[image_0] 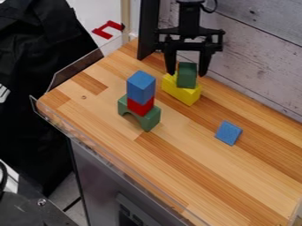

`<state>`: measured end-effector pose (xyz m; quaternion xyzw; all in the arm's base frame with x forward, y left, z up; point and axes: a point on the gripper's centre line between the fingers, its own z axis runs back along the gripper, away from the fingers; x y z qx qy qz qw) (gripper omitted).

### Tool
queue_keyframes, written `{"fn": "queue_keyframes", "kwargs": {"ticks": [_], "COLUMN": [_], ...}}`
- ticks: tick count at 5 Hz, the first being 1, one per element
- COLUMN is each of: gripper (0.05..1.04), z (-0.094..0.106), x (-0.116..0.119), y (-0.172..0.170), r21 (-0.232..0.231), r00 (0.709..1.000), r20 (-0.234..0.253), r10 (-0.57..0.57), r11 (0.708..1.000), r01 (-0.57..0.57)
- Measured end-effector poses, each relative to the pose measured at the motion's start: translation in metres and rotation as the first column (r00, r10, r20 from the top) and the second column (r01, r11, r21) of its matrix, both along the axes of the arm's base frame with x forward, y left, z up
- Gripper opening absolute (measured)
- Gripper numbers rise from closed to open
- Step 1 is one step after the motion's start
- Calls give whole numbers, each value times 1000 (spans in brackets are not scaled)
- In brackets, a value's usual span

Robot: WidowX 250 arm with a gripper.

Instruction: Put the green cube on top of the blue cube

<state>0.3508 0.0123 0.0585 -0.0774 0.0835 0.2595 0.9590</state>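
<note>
Clock face taken on the camera view, 12 at top. Gripper (187, 74): at 1 o'clock, pointing down over the worktop (194, 176); released, its fingers (170, 64) parted, one on either side of the green cube (187, 80). Green cube: upright, lower end apparently resting on the yellow block (181, 95); a narrow gap seems to show at each finger.

Blue cube (140, 87): near the centre, toward 12 o'clock; from the green cube it lies toward 8 o'clock, the two apart. It tops an upright stack, directly on the red block (140, 107), which sits on the green arch (152, 121); arch opening faces about 7 o'clock. A blue wedge (228, 133) lies on the worktop toward 4 o'clock, well apart from the stack.

Surroundings: black post (149, 28) at 12 o'clock, pale plank wall (259, 57) from 1 to 3 o'clock, clear panel (77, 68) along the worktop edge at 10 o'clock. Red bent piece (105, 31) beyond the worktop, toward 11 o'clock.
</note>
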Motion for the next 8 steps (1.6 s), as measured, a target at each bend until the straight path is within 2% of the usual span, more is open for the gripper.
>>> {"fn": "queue_keyframes", "kwargs": {"ticks": [1,2,3,4,5,6,7,8], "gripper": [515,514,513,512,512,512,512,512], "z": [-1,4,35,78,111,119,115,110], "x": [-2,-8,-13,-23,-36,-54,-68,-84], "y": [2,2,7,12,18,33,47,53], "r21": [-3,-9,35,84,57,16,-12,-19], "r00": [1000,1000,995,979,958,943,936,933], "r20": [-3,6,61,130,161,94,64,18], "r10": [0,-24,-83,-159,-238,-318,-347,-360], "r11": [1000,1000,996,985,971,948,937,933], "r01": [0,24,81,149,231,318,348,360]}}
